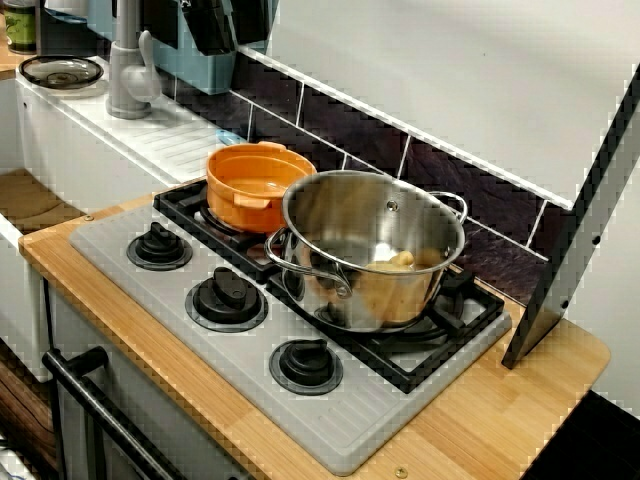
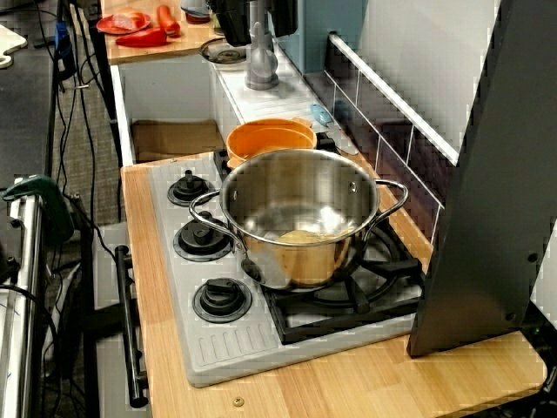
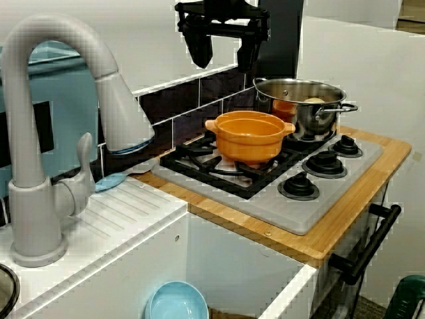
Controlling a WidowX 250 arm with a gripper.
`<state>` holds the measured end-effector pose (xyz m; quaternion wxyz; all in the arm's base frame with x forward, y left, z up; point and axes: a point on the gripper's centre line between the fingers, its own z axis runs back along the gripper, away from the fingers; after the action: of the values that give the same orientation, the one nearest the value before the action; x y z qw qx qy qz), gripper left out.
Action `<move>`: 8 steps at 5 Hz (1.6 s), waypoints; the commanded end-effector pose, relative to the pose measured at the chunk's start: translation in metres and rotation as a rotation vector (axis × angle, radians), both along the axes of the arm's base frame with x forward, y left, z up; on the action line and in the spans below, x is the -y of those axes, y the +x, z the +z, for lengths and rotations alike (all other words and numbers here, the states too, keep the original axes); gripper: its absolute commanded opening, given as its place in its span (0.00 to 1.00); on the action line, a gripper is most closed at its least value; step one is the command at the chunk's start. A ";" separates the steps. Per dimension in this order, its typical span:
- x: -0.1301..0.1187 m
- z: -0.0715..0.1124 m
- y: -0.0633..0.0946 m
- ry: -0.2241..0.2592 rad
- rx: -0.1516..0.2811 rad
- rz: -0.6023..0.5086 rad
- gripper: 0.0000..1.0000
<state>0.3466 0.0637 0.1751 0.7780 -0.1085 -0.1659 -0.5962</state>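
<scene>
My black gripper (image 3: 222,56) hangs open high over the back left of the stove, with nothing between its fingers (image 3: 199,50). Only its fingertips show in the view from the stove's front, gripper (image 1: 230,30), and in the view from the stove's right end, gripper (image 2: 257,13). Nearest below it is an empty orange pot (image 3: 249,136) (image 1: 255,185) (image 2: 270,139) on the back left burner. A steel pot (image 1: 375,250) (image 2: 300,218) (image 3: 302,103) stands on the right burner with a pale yellow item (image 1: 400,260) (image 2: 305,235) in it.
A grey faucet (image 3: 40,166) rises from the white drainboard (image 3: 126,219) left of the stove. A blue utensil (image 3: 109,181) lies by the tiled backsplash. Three black knobs (image 1: 225,297) line the stove's front. A tall dark panel (image 2: 487,218) stands at the right end. A blue bowl (image 3: 176,302) lies in the sink.
</scene>
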 end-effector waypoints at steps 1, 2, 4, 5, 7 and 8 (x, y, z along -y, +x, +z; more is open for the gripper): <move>0.000 0.000 0.000 0.000 0.000 0.000 1.00; 0.000 0.000 0.000 0.000 0.000 0.000 1.00; 0.000 0.000 0.000 0.000 0.000 0.000 1.00; 0.000 0.000 0.000 0.000 0.000 0.000 1.00; 0.019 -0.006 -0.011 0.072 -0.031 0.406 1.00; 0.019 -0.011 -0.018 0.047 -0.026 0.538 1.00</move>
<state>0.3282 0.0440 0.1418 0.9172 -0.0710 -0.1370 -0.3675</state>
